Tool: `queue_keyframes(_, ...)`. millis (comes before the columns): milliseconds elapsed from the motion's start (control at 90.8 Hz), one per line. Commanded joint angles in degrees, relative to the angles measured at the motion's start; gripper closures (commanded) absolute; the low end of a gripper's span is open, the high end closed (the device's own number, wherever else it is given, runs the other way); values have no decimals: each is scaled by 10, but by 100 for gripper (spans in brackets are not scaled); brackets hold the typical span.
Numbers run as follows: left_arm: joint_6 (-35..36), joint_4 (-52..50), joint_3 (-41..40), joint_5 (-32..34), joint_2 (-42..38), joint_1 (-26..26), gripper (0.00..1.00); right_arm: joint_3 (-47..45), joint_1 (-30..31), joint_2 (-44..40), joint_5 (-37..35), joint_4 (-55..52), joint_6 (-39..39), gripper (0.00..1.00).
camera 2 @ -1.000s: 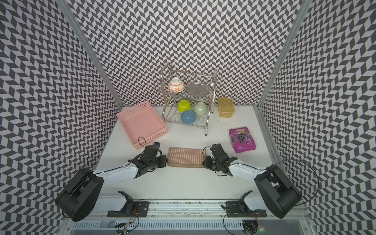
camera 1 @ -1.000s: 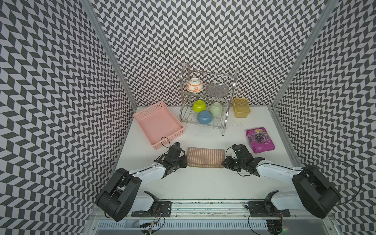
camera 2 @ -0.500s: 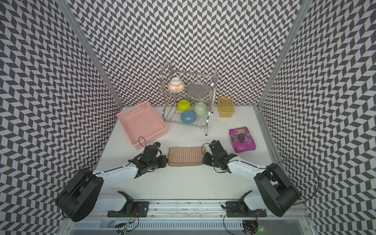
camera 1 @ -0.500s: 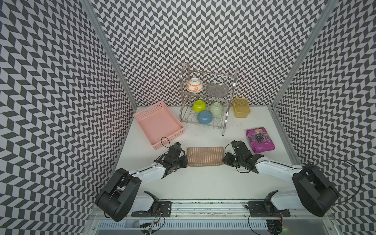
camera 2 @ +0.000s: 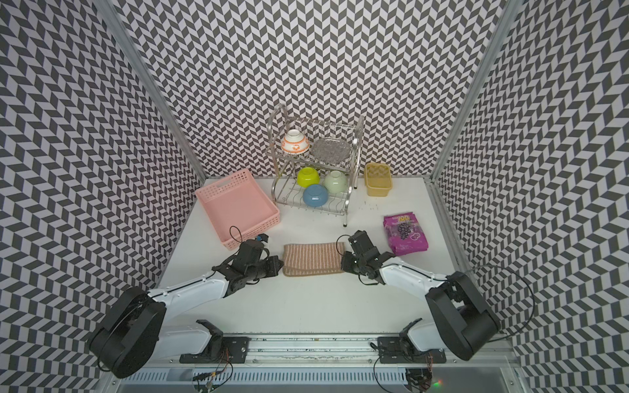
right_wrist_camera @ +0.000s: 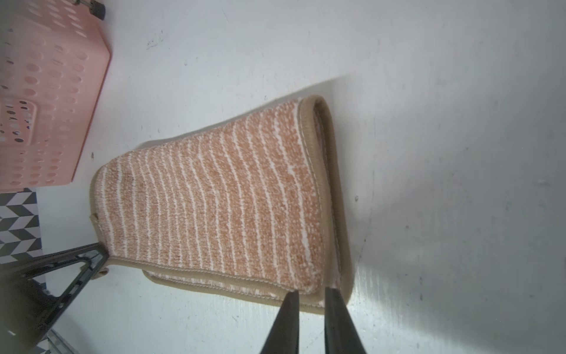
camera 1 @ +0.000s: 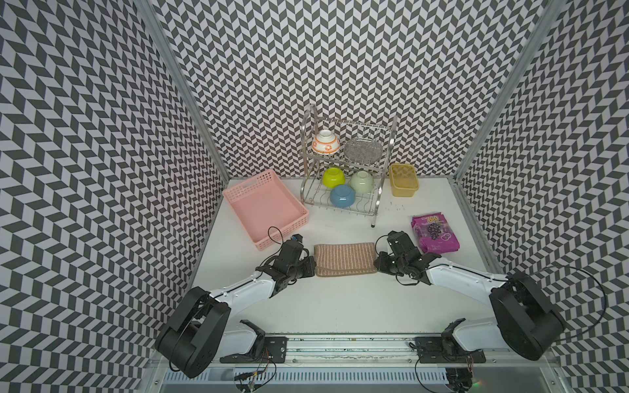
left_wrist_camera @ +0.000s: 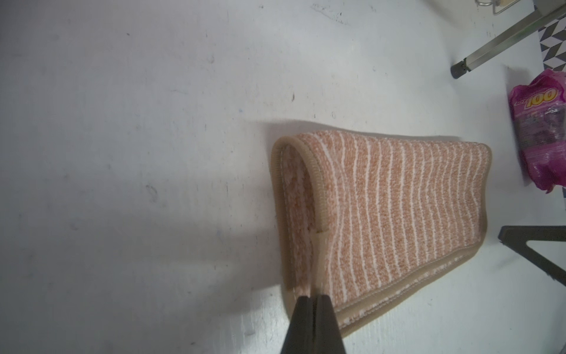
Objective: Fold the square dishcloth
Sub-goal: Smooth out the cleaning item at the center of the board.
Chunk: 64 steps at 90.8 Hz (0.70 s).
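Centrally on the worktop [camera 1: 340, 306] lies the dishcloth [camera 1: 344, 258], already doubled once into a long striped band running from 9 to 3 o'clock. Its rounded crease lies along the 12 o'clock side and its open hems along the 6 o'clock side, where the lower layer peeps out beyond the upper. The left claw [left_wrist_camera: 312, 300] is clenched, tips touching the hem at the band's 7 o'clock corner; whether any cloth is nipped between them cannot be told. The right claw [right_wrist_camera: 311, 292] stands slightly parted at the 5 o'clock corner, its tips astride the upper hem and holding nothing that can be made out. The step in hand is judged to be the second fold, one short end carried over onto the other. To do it well, the carrying claw should bite both layers together, deep enough past the hem that the lower one is not left behind. The lift should be low, the travel straight along the band, and the corner laid flush on its partner before release. The other claw serves best pressing its end down, so that the band does not slide. A basket [camera 1: 262, 207] at 10 o'clock and a packet [camera 1: 434, 234] at 2 o'clock lie near and should be given room.
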<state>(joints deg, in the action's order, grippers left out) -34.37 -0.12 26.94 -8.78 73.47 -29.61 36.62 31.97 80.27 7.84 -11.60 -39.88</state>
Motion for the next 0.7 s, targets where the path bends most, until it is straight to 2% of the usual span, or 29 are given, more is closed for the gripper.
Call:
queue_keyframes(0,-5,-8,9,-9,-11,-2,100,6,-2,-9,-9,7,7,81)
queue_keyframes(132,-7,-6,8,-12,-11,-1,100,6,-2,-2,1,17,1,81)
queue_keyframes(275,-8,-4,7,-15,-10,-1,100,2,-2,7,2,26,-4,75)
queue_keyframes(694,-10,3,0,-19,-3,-1,100,6,-1,32,-10,46,-7,75)
